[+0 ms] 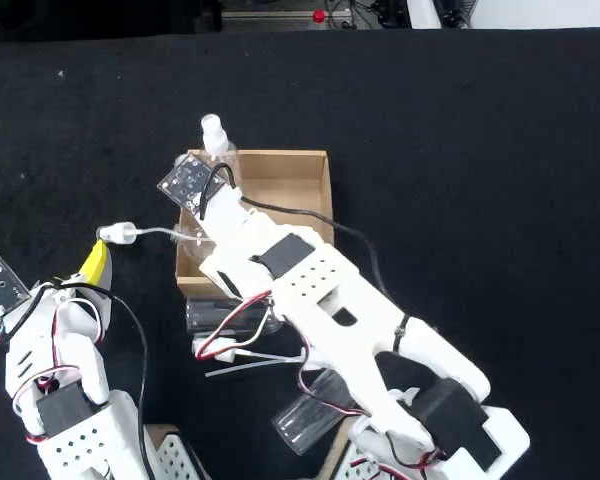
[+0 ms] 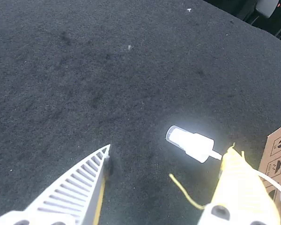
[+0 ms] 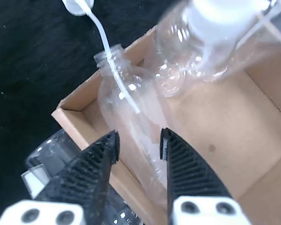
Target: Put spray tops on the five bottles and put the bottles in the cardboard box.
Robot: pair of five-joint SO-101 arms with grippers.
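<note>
One uncapped bottle (image 3: 131, 108) rests, apparently ungripped, within the spread right tool (image 3: 139, 138).

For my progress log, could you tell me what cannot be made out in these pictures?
High view: the right arm hides much of the cardboard box, so its bottle count is unclear.
High view: that arm also covers part of a lying bottle.
Right wrist view: the capped bottle is blurred and cut by the edge.

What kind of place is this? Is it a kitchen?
Probably a robot lab, not a kitchen: two white robot arms stand on a black cloth-covered table with a cardboard box and clear bottles.
</note>
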